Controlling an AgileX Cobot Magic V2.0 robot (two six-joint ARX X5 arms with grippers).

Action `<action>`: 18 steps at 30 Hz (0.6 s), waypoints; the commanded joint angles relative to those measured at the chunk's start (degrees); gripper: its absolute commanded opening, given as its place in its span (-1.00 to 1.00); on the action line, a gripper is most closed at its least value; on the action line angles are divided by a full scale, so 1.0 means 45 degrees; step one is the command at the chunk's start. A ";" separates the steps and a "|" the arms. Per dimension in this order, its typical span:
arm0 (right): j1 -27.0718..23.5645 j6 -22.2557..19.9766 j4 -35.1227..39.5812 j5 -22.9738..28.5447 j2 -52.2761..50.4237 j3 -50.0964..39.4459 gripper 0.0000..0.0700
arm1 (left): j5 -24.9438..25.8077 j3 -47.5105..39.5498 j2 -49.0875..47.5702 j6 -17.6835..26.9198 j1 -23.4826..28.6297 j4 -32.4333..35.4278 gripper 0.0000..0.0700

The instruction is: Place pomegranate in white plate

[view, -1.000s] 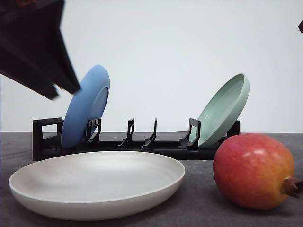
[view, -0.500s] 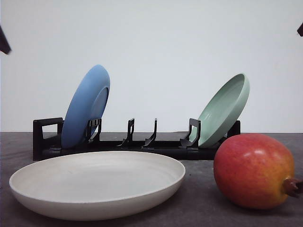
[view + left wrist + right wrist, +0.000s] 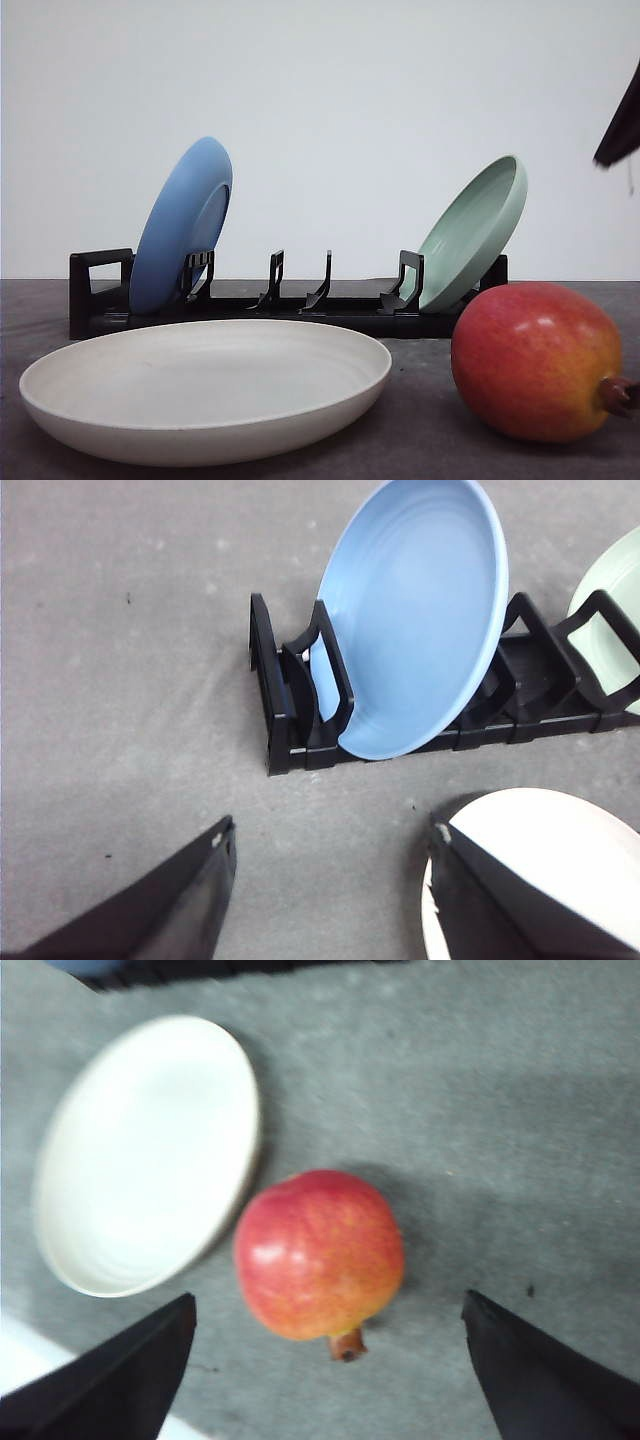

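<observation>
Pomegranate lies on the table just beside the empty white plate, not gripped. Right gripper hangs above it, jaws wide; left gripper is open too. Grasping and placing remain.

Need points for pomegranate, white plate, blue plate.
pomegranate [image 3: 318, 1253]: right wrist view, middle of the red skin.
white plate [image 3: 205, 375]: front view, bare inner surface.
blue plate [image 3: 420, 610]: left wrist view, centre of its face, standing in the rack.
</observation>
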 commanded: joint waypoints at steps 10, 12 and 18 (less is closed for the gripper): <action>0.3159 0.0331 0.0802 0.3229 0.3487 0.1039 0.83 | 0.0042 0.0022 0.0058 -0.0042 0.0015 0.0062 0.02; 0.3485 0.0503 0.1100 0.3471 0.4045 0.1039 0.89 | 0.0037 0.0021 0.0058 -0.0039 0.0015 0.0066 0.01; 0.3891 0.0532 0.2107 0.3780 0.5531 0.1039 0.92 | 0.0034 0.0022 0.0063 -0.0034 0.0015 0.0064 0.01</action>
